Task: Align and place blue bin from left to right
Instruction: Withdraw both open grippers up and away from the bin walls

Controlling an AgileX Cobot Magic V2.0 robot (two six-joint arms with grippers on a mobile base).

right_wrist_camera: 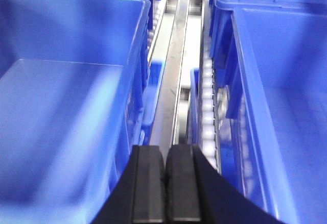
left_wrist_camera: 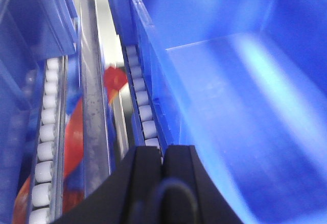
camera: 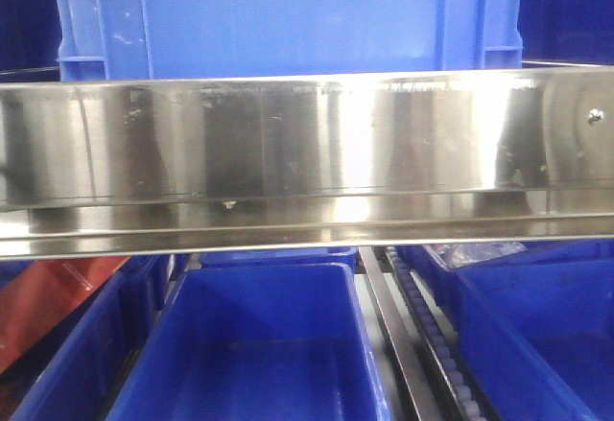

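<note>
Bright-blue plastic, the blue bin (camera: 288, 18) stands on the upper shelf behind a shiny steel rail (camera: 307, 143), its flat side wall facing the front camera. Below the rail, narrower deep-blue bins (camera: 259, 344) sit in lanes with white rollers (left_wrist_camera: 43, 152). The left pincer (left_wrist_camera: 162, 168) has its fingers pressed together, holding nothing. The right pincer (right_wrist_camera: 166, 183) is also fully closed and holds nothing, above the gap between two bins.

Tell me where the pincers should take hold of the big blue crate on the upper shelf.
Probably the thick rim of the blue crate, one pincer at each end by the corner ribs, coming from the front; the side wall is flat and smooth, offering little to pinch.
</note>
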